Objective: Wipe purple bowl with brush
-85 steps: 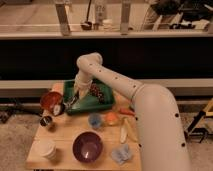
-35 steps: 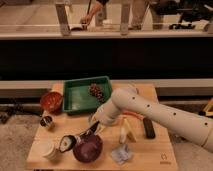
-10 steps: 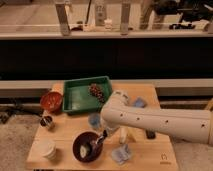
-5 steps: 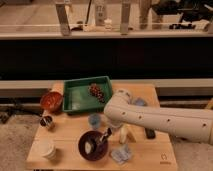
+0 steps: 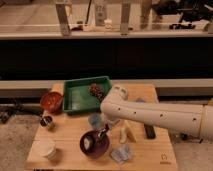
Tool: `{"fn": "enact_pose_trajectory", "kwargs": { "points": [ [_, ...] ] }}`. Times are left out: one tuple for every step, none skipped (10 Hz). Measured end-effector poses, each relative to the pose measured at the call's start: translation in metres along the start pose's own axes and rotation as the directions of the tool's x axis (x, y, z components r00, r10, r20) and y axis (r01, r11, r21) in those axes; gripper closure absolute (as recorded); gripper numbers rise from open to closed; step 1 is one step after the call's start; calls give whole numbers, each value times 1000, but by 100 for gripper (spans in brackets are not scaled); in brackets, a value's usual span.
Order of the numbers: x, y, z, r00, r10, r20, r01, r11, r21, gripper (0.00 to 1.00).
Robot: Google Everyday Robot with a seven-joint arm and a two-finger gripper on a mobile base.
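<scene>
One white robot arm (image 5: 160, 116) reaches in from the right across the light wooden counter (image 5: 150, 155), and its dark gripper (image 5: 103, 133) sits over the right rim of the round, glossy dark purple bowl (image 5: 97, 151) near the counter's front edge. The gripper is clamped on the short dark handle of the small dish brush (image 5: 91, 142), whose whitish head rests inside the purple bowl towards its left side. Just behind the bowl stands a small blue cup (image 5: 95, 120). A rectangular green plastic tray (image 5: 77, 97) at the back holds a brown, cone-like object (image 5: 96, 91), with a red-brown bowl with an orange inside (image 5: 51, 101) just to its left. A white paper cup (image 5: 48, 149) stands front left, a crumpled blue cloth (image 5: 121, 155) lies to the right of the purple bowl, and a flat black bar (image 5: 149, 131) lies further right.
</scene>
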State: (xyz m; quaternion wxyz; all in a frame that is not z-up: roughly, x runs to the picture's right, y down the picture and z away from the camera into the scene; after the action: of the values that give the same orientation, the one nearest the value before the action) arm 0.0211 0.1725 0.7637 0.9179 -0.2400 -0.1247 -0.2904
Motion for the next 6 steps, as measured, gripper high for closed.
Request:
{"fn": "enact_pose_trajectory", "kwargs": {
  "points": [
    [-6, -2, -1, 1000, -6, 16, 5, 1000, 12, 100],
    [-8, -2, -2, 1000, -7, 26, 6, 1000, 19, 100],
    [-14, 2, -6, 999, -8, 38, 7, 1000, 31, 100],
    [-20, 7, -11, 999, -10, 43, 9, 999, 38, 100],
    [-26, 11, -14, 999, -12, 47, 10, 999, 42, 100],
    [-31, 14, -16, 999, -14, 49, 12, 999, 42, 100]
  ]
}}
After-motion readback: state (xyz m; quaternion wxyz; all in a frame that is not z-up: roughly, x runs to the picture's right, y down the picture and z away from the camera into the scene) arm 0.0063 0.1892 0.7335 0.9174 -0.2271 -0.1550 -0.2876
